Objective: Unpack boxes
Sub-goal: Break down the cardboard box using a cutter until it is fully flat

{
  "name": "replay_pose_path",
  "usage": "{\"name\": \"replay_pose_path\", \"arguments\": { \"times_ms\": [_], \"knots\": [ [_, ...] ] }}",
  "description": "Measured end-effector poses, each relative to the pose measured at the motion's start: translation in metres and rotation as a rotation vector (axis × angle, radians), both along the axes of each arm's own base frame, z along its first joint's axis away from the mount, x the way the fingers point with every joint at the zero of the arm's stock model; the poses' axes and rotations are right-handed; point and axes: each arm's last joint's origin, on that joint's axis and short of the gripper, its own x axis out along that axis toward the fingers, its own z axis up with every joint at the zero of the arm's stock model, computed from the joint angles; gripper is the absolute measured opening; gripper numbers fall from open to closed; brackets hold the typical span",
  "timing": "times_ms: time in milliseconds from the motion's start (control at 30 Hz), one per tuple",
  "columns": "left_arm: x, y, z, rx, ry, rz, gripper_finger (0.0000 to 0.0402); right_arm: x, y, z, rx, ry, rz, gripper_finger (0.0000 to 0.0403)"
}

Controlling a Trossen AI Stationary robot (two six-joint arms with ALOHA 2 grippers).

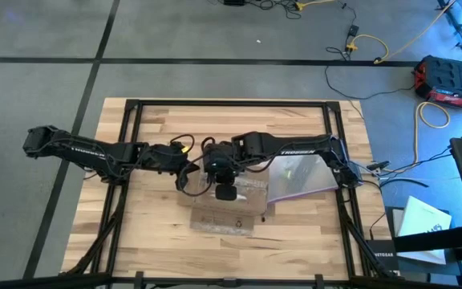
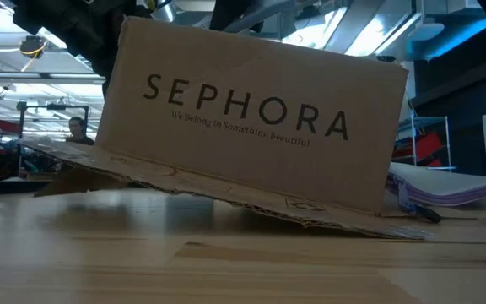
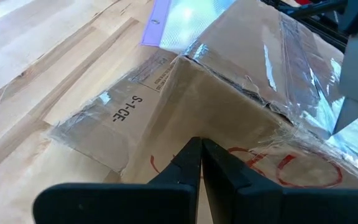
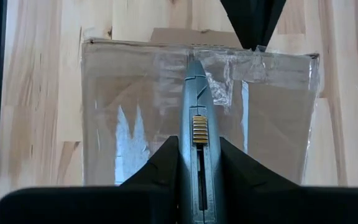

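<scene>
Both arms are dark, near-black, built of slim jointed segments. The left arm [image 1: 95, 151] carries pale lettering along its long link, too small to read, and a small yellow patch shows near its wrist among black cables. The right arm [image 1: 287, 147] bears similar pale lettering on its forearm link, and black cables trail from its base end. A bulky black camera housing [image 1: 219, 160] sits on the right wrist. The left gripper [image 3: 202, 158] has matte black jaws, wedge-shaped and tapering to thin tips. The right gripper [image 4: 196, 155] has the same matte black wedges on a broad, flat black crossbar.
</scene>
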Motion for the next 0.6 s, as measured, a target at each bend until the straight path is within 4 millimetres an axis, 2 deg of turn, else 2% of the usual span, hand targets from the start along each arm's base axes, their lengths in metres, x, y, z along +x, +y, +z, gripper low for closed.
{"name": "replay_pose_path", "arguments": {
  "times_ms": [400, 600],
  "knots": [
    [0.0, 0.0, 0.0, 0.012, -0.001, -0.008, 0.0, 0.0, 0.001, -0.006, 0.023, 0.042, 0.009, 0.0055],
    [0.0, 0.0, -0.001, 0.017, 0.006, -0.01, 0.0, 0.007, -0.002, -0.02, 0.027, 0.073, 0.018, 0.0055]
  ]
}}
